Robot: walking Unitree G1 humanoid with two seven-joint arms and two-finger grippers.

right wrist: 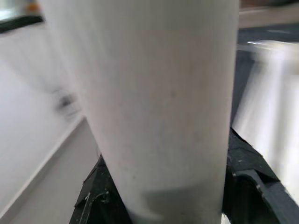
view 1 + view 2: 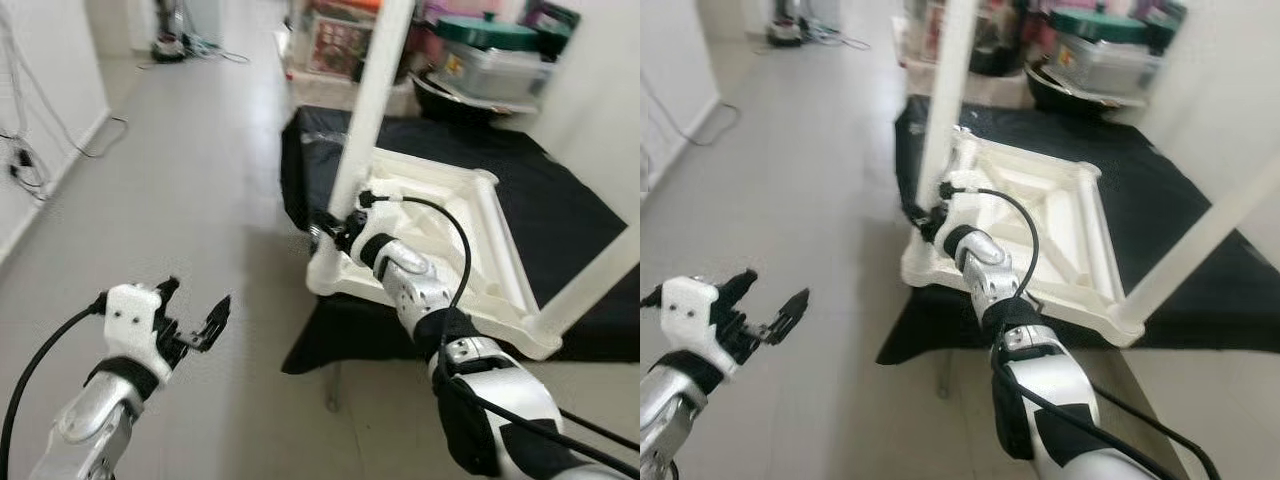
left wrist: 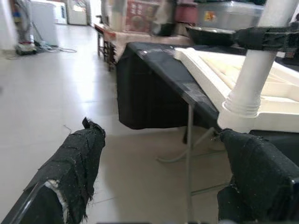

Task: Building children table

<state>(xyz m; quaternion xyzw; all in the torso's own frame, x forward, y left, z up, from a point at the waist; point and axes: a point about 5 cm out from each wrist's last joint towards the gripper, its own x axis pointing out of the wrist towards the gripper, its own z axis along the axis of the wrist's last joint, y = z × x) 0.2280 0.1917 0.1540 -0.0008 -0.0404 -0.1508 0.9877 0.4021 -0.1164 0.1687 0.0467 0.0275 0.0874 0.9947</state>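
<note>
Legs (image 2: 370, 100) stand in two corners of the upturned white table (image 2: 470, 250) on the black tabletop (image 2: 560, 190); others look unfitted. Right tool (image 2: 335, 228) is clenched around the near leg just above its socket. Left tool (image 2: 195, 318) hangs released over the floor.

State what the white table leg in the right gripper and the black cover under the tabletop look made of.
White round table leg: likely moulded plastic, smooth and faintly glossy, ribbed collar at its socket. Right gripper clamps it. Black cover: matte woven cloth, draping and creasing over the edge.
</note>
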